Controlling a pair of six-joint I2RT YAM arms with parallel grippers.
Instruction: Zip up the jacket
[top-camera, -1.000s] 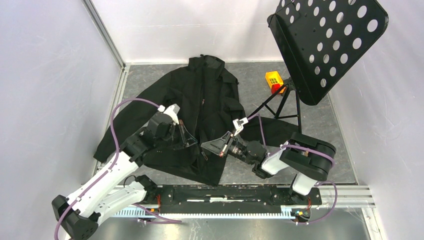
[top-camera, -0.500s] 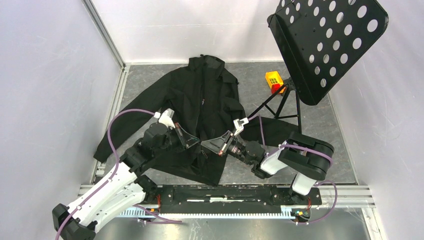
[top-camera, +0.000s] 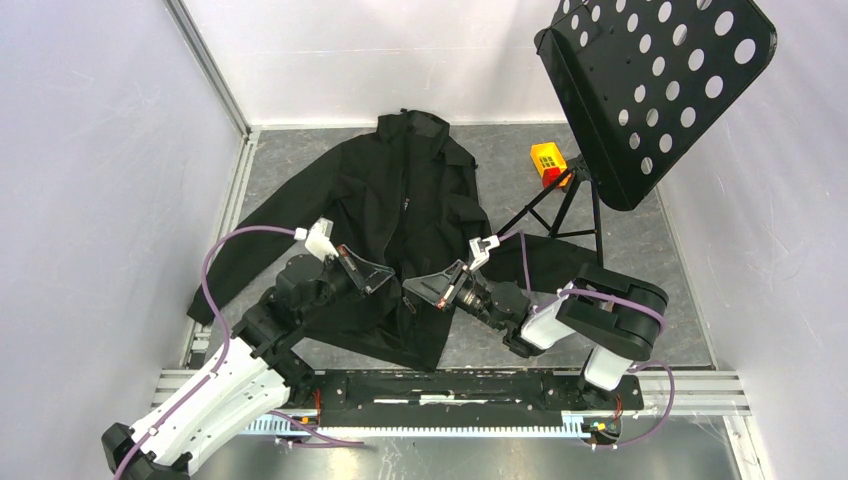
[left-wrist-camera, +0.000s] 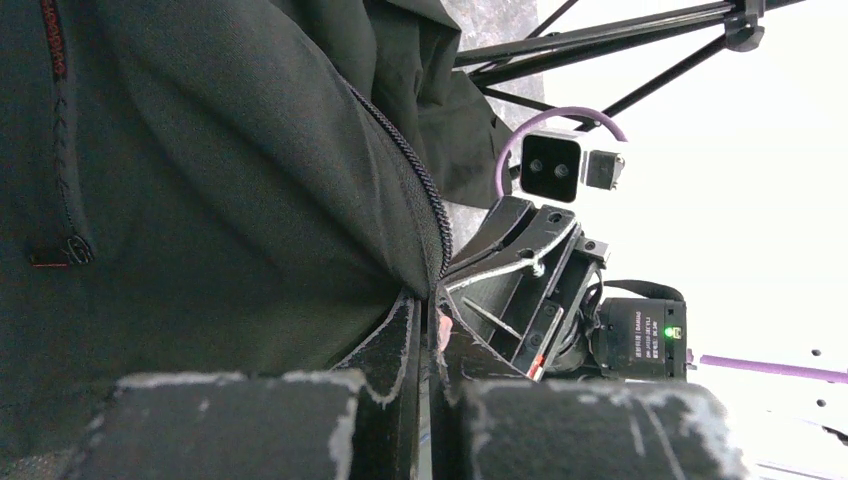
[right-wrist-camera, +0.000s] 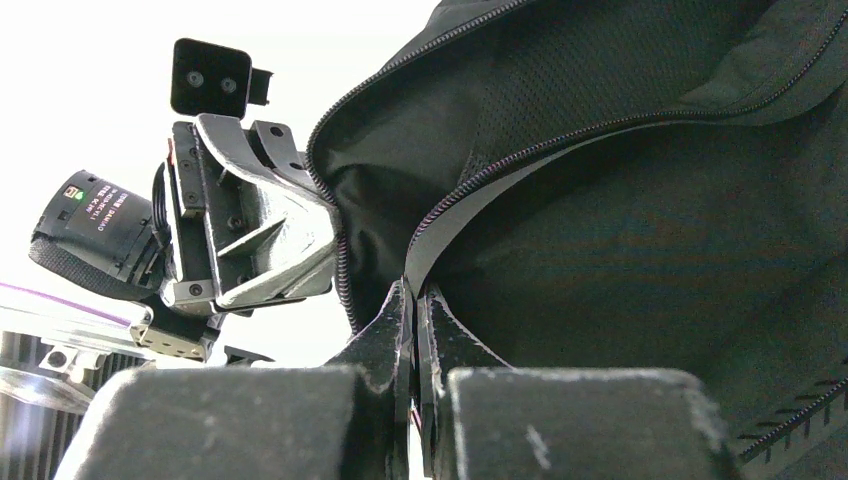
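The black jacket lies spread on the grey floor, collar at the far end, its front open near the hem. My left gripper is shut on the jacket's left front edge beside the zipper teeth, and it shows in its own view. My right gripper is shut on the other front edge, pinching the zipper tape; it shows in its own view. The two grippers face each other, almost touching, over the jacket's lower front. The jacket fills about half of both wrist views.
A black perforated music stand on a tripod stands at the back right, over the jacket's right sleeve. A small yellow and red block sits by the tripod. White walls close in left, back and right.
My left arm has turned its gripper a little, keeping it close to the right gripper. The right arm has barely moved.
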